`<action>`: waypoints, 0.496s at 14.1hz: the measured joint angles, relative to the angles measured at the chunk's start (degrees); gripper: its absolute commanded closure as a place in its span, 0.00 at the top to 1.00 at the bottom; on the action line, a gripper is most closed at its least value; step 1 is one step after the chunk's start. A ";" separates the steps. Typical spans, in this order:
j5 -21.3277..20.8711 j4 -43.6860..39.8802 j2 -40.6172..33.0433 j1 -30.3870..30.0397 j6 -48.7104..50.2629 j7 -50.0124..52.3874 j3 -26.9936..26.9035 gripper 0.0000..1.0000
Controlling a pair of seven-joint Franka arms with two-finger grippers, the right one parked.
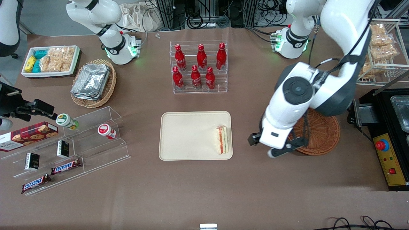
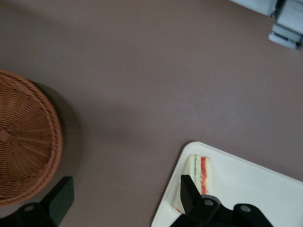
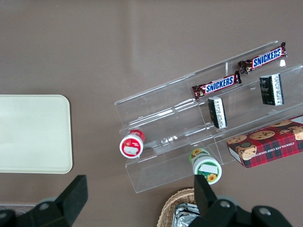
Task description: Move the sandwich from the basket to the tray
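Observation:
The sandwich [image 1: 222, 139] [image 2: 199, 172] lies on the cream tray [image 1: 188, 134] [image 2: 246, 189], at the tray's edge toward the working arm's end, with its striped filling facing up. The round reddish-brown basket [image 1: 322, 134] [image 2: 23, 142] sits beside the tray on the brown table, and no food shows in it. My gripper [image 1: 271, 148] [image 2: 125, 196] hangs open over the bare table between tray and basket, nothing between its fingers. One fingertip [image 2: 189, 191] overlaps the sandwich in the left wrist view, and the other fingertip [image 2: 61, 198] is near the basket rim.
A clear rack of red cola bottles [image 1: 199, 67] stands farther from the camera than the tray. An acrylic shelf with snacks [image 1: 73, 143], a tan oval basket of foil trays [image 1: 92, 83] and a white snack tray [image 1: 51, 60] lie toward the parked arm's end. A black machine [image 1: 389, 137] stands beside the basket.

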State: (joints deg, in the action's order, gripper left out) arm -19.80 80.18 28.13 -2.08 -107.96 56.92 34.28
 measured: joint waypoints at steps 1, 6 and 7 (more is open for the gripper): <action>0.00 1.17 -1.18 -1.33 0.00 -0.01 -0.01 1.00; 6.13 7.19 -8.21 -9.43 -0.08 -5.64 0.00 1.00; 7.74 8.78 -10.15 -11.52 -0.06 -8.41 -0.01 1.00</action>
State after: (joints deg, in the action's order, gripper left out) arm -12.06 88.97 17.98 -13.60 -108.02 48.51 34.27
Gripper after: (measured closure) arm 0.000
